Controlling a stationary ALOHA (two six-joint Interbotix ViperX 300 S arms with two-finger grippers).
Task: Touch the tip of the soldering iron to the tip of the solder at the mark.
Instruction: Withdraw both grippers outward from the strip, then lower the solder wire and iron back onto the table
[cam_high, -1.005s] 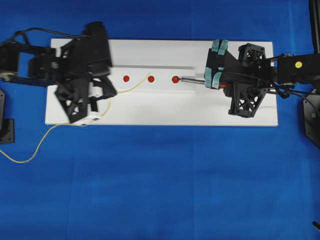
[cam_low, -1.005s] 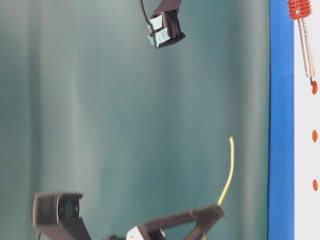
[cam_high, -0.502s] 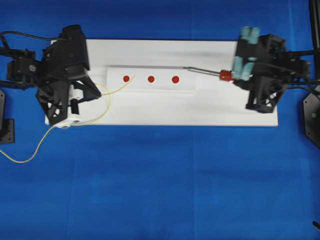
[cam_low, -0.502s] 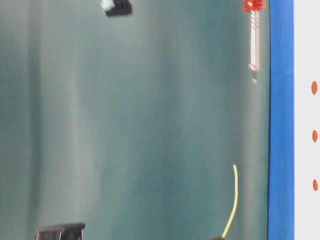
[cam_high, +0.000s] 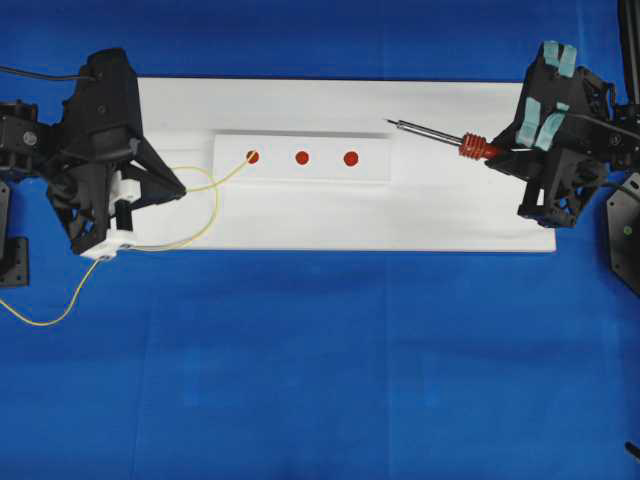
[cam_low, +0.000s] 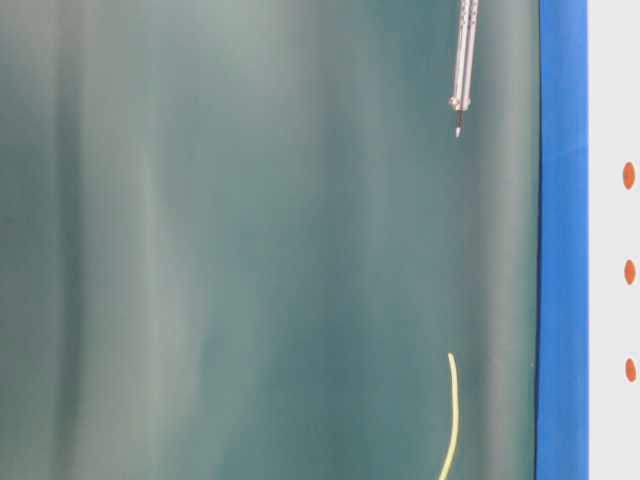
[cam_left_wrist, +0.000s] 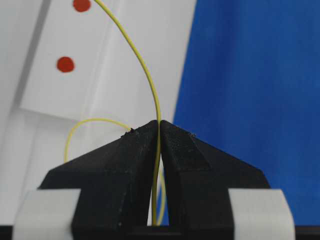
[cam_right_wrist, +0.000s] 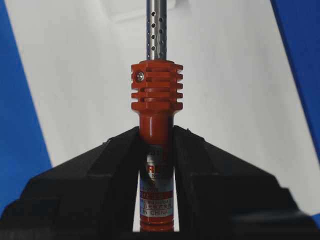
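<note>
Soldering iron (cam_right_wrist: 156, 125): label on the red-orange handle reads "IN CHINA", the rest too small to read; finned collar with one screw, perforated silver shaft, dark point; clamped in the right gripper (cam_right_wrist: 156, 150) at the board's right end, tip aimed left and well apart from the three red dots (cam_high: 302, 158); a second ago that tip lay at the rightmost dot, since then pulled back right and raised off the board; solder (cam_left_wrist: 150, 85): thin yellow wire, pinched between the closed fingers of the left gripper (cam_left_wrist: 159, 131), arcing toward the leftmost dot, loose loop beside it, tail trailing onto the blue cloth (cam_high: 320, 380); that arm has also drawn back left; white board (cam_high: 450, 215) flat, matt, with a raised strip carrying the dots
</note>
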